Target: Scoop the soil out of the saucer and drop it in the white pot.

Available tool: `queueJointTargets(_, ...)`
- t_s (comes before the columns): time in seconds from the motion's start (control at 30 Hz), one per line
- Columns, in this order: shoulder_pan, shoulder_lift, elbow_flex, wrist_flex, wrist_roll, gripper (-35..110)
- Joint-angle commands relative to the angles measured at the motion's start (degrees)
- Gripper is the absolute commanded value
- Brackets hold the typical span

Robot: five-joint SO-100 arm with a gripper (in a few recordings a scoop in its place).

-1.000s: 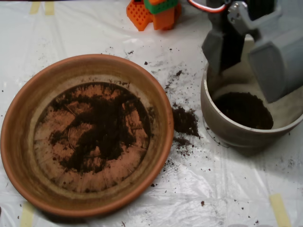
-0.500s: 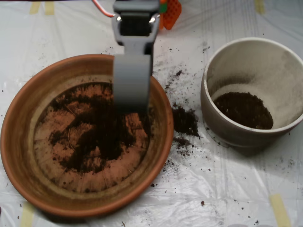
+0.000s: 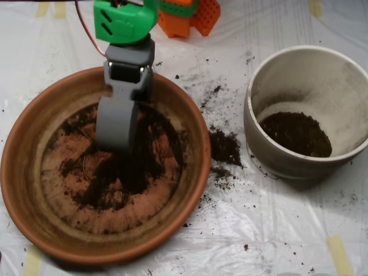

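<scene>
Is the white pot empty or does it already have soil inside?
Partly filled. The white pot holds a dark patch of soil at its bottom, while its dusty inner walls above stay bare.

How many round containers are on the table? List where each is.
2: the saucer at left, under the scoop; the white pot at right, holding soil.

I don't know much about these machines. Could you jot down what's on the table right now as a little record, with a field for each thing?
pincer: grey scoop, down inside the saucer over the dark earth
saucer: wide terracotta dish at left, bottom stained
soil in saucer: thin dark patch, partly scraped, bare clay showing around it
white pot: deep pale pot at right, standing apart from the saucer
soil in pot: dark heap at the bottom
spill: small pile of soil on the plastic sheet between saucer and pot
</scene>
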Motion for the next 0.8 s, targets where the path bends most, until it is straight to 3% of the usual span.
queueJointTargets(0.0,1.3,-7.1,-6.4,-0.6,-2.2,55)
queueJointTargets(0.43,-0.2,-37.4,-35.2,11.0,-3.7,57)
queueJointTargets(0.77,-3.9,-42.8,-44.3,14.2,-5.4,52)
